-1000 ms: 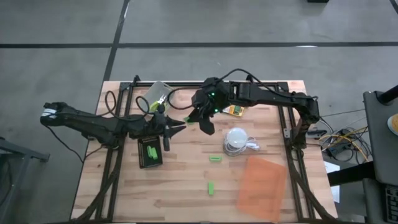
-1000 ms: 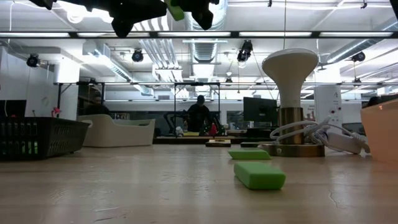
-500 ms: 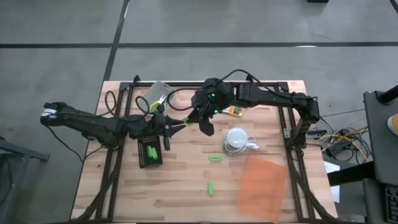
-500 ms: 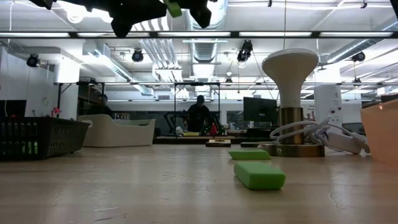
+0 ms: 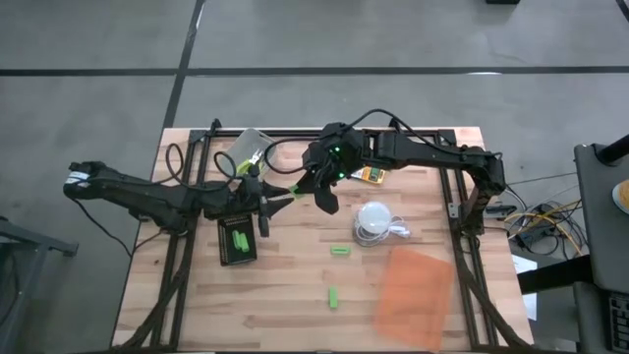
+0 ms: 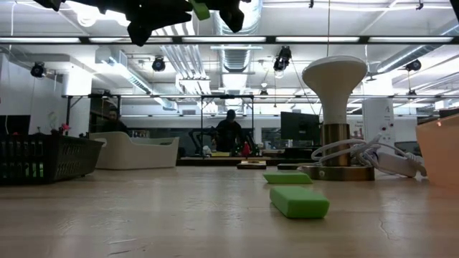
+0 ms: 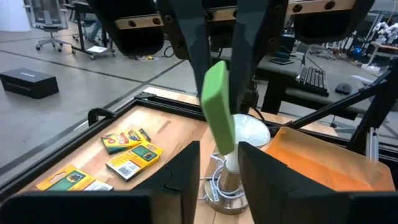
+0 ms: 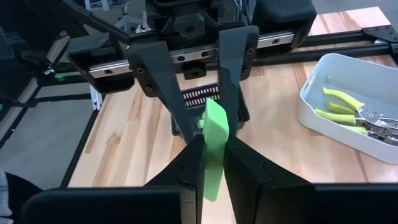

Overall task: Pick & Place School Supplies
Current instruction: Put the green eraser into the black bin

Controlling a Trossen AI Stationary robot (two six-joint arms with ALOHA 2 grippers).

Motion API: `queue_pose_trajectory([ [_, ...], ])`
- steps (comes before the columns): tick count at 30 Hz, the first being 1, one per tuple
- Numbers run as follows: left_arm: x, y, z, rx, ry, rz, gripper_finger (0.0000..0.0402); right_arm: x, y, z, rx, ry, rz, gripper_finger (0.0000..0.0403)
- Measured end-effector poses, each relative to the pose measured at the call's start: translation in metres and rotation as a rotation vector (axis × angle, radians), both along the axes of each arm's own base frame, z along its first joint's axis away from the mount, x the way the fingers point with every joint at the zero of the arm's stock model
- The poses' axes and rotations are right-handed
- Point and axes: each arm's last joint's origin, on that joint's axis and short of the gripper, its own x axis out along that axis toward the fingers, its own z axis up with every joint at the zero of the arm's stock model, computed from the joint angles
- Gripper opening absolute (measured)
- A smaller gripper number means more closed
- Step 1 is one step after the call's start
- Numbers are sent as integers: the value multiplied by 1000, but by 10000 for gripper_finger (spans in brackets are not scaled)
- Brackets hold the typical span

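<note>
A bright-green stick (image 5: 296, 189) hangs in the air over the table's middle, between my two grippers. My right gripper (image 5: 307, 187) comes in from the right and is shut on it (image 8: 214, 146). My left gripper (image 5: 284, 197) comes level from the left. It is open, its fingers (image 7: 186, 174) standing on either side of the stick's free end (image 7: 226, 146) with a gap showing. Two more green sticks (image 5: 340, 250) (image 5: 333, 296) lie flat on the table. A black tray (image 5: 237, 241) below my left gripper holds green sticks. My right gripper pinches one end of the green stick (image 8: 213, 163) between its two fingers. It comes slanting down from the table's right side, and the fingers lie along the stick. The stick juts out past the fingertips toward my left gripper, lifted clear of the table.
A white bin (image 5: 248, 147) with yellow-green pliers (image 8: 341, 102) stands at the far left. Orange-yellow boxes (image 5: 370, 175) lie at the far edge. A white lamp with a cord (image 5: 373, 221) stands right of centre, and an orange sheet (image 5: 414, 295) lies near right.
My left gripper's fingers have spread apart around the stick's free end. Both arms have kept their places, and the stick stays in my right gripper.
</note>
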Motion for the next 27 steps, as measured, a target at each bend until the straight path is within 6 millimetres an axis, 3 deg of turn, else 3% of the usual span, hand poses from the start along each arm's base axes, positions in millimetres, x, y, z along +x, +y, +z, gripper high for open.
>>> queue_pose_trajectory([
  [10,0,1,0,-30,-9,30,187,1,2,1,-5,-13,6,43],
  [27,0,0,8,-110,-108,-2,193,6,14,8,-32,-104,48,43],
])
